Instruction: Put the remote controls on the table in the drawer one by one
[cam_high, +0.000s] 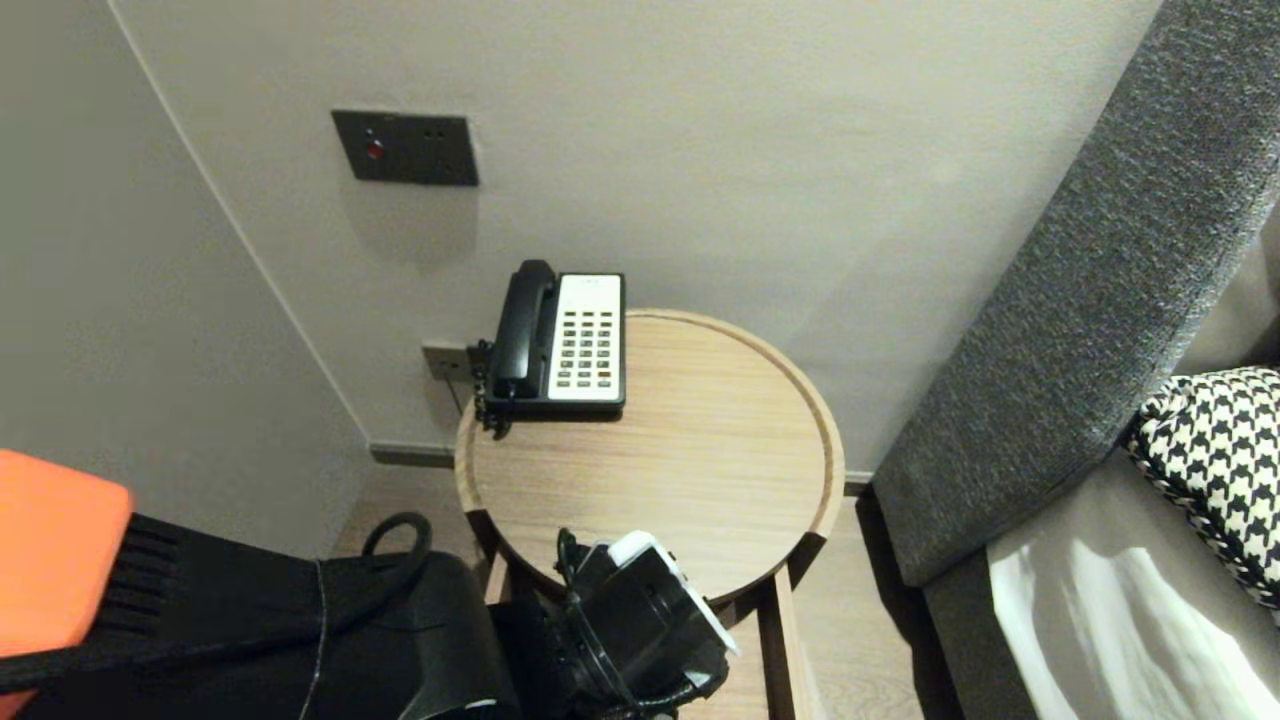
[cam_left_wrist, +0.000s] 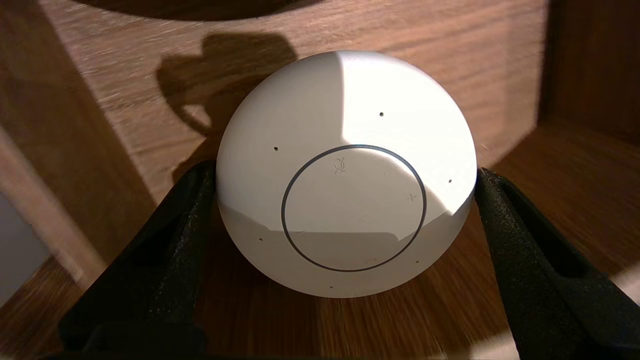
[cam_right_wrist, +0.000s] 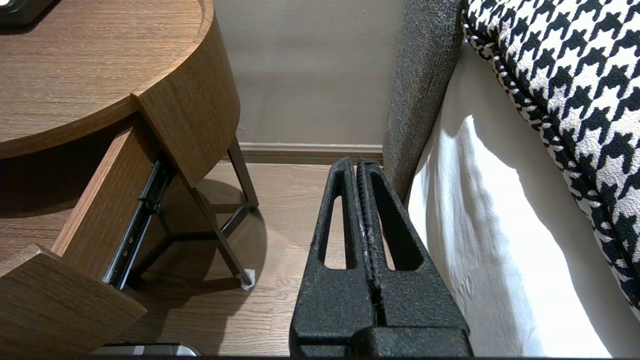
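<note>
My left gripper (cam_left_wrist: 346, 172), spread wide, clasps the white round plastic speaker (cam_left_wrist: 345, 200) by its 2 sides inside the open brown wooden drawer (cam_left_wrist: 475, 65). Best squeeze evenly and level, I judge: its smooth shell could slip. My right gripper (cam_right_wrist: 356, 162) hangs closed by the white bed (cam_right_wrist: 475, 225).

Left arm (cam_high: 640, 630) low, jaws wide in a grip; right arm (cam_right_wrist: 380, 305) parked, jaws together.

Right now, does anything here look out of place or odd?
Yes. The drawer of the round table stands pulled out, and the left gripper grips a white round speaker inside it, an unusual place for one. The telephone sits straight on top; the right gripper is parked shut beside the bed.
</note>
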